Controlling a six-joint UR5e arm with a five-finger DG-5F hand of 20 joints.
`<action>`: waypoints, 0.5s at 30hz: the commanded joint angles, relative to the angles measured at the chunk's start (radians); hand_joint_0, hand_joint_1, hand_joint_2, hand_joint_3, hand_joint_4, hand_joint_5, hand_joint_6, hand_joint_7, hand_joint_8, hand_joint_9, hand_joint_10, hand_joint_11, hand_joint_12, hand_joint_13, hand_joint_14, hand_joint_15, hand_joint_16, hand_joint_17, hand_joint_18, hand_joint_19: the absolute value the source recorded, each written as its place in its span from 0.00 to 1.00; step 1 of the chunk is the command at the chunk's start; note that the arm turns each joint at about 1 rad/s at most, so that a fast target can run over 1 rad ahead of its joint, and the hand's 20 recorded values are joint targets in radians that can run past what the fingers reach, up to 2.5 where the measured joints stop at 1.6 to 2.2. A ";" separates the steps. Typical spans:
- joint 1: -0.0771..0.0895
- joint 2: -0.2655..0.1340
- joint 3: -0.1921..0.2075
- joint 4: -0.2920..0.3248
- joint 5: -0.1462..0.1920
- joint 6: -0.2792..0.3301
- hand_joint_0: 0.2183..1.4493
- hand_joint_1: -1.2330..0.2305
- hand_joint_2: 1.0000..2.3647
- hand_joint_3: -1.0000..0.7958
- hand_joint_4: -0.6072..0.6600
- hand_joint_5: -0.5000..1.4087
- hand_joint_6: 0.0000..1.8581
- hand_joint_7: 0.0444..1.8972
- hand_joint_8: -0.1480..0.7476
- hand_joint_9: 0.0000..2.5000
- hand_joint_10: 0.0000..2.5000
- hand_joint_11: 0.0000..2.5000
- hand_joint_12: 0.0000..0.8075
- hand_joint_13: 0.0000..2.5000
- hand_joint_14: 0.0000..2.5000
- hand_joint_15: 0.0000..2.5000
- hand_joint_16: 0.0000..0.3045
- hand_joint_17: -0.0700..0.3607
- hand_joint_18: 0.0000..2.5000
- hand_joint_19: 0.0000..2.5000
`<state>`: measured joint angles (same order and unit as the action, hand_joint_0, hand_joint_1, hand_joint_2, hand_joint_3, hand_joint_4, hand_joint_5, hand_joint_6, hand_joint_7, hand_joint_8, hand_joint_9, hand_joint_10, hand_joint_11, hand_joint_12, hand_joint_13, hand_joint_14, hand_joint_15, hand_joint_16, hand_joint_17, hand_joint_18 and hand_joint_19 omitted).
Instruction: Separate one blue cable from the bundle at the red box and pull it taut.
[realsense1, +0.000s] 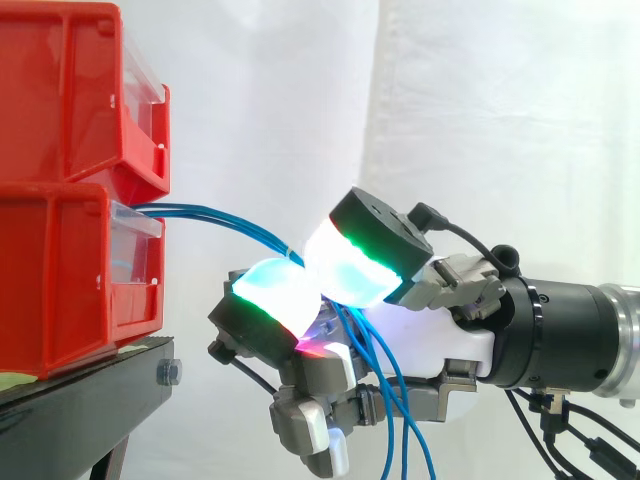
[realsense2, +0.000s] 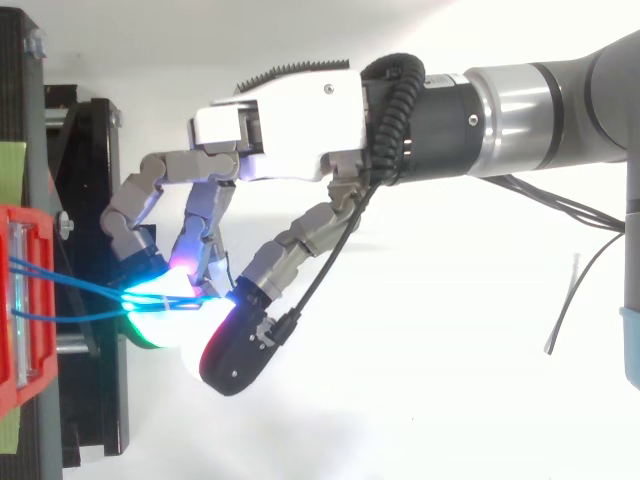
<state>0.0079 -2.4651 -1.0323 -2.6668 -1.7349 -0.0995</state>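
Your hand (realsense1: 432, 338) pinches the blue cables (realsense1: 180, 209) just off the red box (realsense1: 60, 280); they look thin, limp and slick, so grip one strand there.

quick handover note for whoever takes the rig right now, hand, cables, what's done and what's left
Hand: shut on the blue cables, pinched between its glowing pads.
Cables: run from the lower red box in a curve to the pinch, then hang below the hand.
Done: bundle gripped.
Left: several strands seem to enter the pinch; single one out, pull it taut.
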 joint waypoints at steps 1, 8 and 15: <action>0.000 0.000 0.000 -0.001 0.000 0.000 0.30 0.26 0.00 0.28 0.51 0.18 0.49 0.57 0.49 0.47 0.01 0.41 0.44 0.41 0.01 0.31 0.16 0.42 0.34 0.34; 0.000 0.000 0.000 -0.005 -0.003 0.000 0.25 0.45 0.00 0.28 0.53 0.19 0.48 0.61 0.50 0.49 0.01 0.40 0.47 0.42 0.01 0.31 0.17 0.44 0.35 0.36; 0.001 0.000 0.000 -0.002 -0.003 0.000 0.25 0.47 0.00 0.28 0.53 0.19 0.48 0.61 0.51 0.49 0.01 0.40 0.48 0.41 0.01 0.31 0.18 0.45 0.34 0.37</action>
<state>0.0079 -2.4651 -1.0323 -2.6719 -1.7390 -0.1003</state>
